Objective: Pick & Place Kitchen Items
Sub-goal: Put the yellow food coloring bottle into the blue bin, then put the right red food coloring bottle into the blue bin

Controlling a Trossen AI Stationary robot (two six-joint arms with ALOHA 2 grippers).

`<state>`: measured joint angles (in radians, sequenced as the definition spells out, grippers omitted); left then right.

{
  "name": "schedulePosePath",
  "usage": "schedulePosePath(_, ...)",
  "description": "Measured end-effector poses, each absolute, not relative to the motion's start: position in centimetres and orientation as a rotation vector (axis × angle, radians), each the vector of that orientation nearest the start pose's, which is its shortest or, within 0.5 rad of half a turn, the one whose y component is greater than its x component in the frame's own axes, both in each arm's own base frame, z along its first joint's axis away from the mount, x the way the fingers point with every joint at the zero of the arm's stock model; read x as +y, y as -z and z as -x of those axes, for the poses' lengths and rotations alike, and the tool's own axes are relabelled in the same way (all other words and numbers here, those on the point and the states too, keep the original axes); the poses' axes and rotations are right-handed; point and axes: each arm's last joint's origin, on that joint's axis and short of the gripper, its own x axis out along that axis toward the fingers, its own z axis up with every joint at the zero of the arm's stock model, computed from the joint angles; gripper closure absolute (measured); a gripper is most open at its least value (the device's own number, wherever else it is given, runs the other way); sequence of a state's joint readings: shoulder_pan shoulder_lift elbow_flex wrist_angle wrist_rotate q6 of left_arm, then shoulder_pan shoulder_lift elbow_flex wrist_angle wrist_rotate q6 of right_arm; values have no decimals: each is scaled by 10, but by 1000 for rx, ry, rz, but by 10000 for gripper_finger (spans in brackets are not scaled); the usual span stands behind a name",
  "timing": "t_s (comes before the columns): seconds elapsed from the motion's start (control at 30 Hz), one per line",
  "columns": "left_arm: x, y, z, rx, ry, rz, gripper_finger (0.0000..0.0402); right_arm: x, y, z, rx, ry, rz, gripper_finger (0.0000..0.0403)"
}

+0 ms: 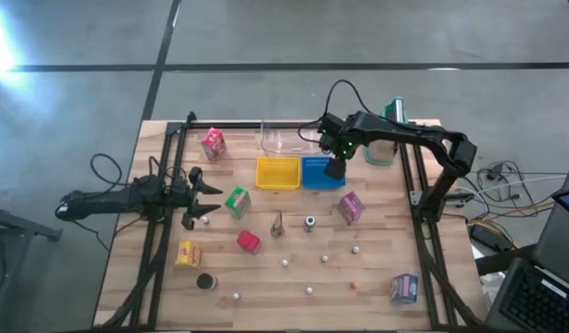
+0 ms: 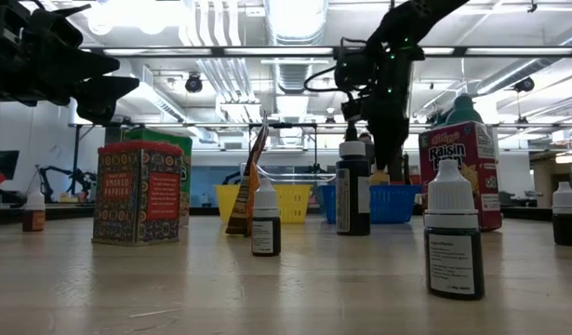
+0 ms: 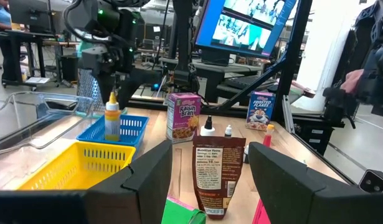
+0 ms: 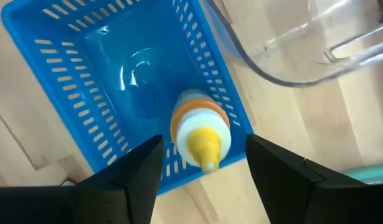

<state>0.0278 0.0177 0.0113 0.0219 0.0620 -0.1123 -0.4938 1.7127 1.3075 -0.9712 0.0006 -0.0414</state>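
The right gripper [image 1: 335,169] hangs over the blue basket [image 1: 314,176] at the far side of the table [image 1: 377,277]. Its two fingers stand apart and nothing is between them. Just under it, a small bottle with an orange collar and a yellow tip [image 4: 200,132] stands upright inside the blue basket, close to one wall. The fingers do not touch it. In the left wrist view the same bottle [image 3: 112,117] shows standing in the basket [image 3: 132,127], with the dark gripper above it.

The yellow basket [image 1: 278,172] sits just beside the blue one, and a clear container [image 1: 286,139] is behind both.

The left gripper [image 1: 208,199] waits near the left edge of the table. Its fingers are spread wide and hold nothing. Just beside it lies a green carton [image 1: 236,201].

Other items are scattered on the wood: a pink carton [image 1: 213,142] at the far left, a red carton [image 1: 248,241], a yellow carton [image 1: 188,252], a dark disc [image 1: 206,281], a brown pouch [image 1: 278,223] standing upright, a raisin bran box [image 1: 351,207], and a purple carton [image 1: 405,288] near the front right corner. Some small dark bottles with white caps stand well apart from each other in the front half.
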Motion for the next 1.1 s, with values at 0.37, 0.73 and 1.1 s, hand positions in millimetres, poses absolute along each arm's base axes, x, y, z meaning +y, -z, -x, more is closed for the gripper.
schedulePosePath(0.37, 1, -168, -98, -14, 35, 112, 183, -140, -266, -268, 1287, 409, -309, 166)
schedulePosePath(0.73, 1, -168, -98, -14, 35, 112, 183, -75, -319, -240, 1176, 355, -310, 196)
schedulePosePath(1.1, 1, -168, -98, -13, 35, 112, 183, 32, -329, -238, 1125, 248, -290, 203)
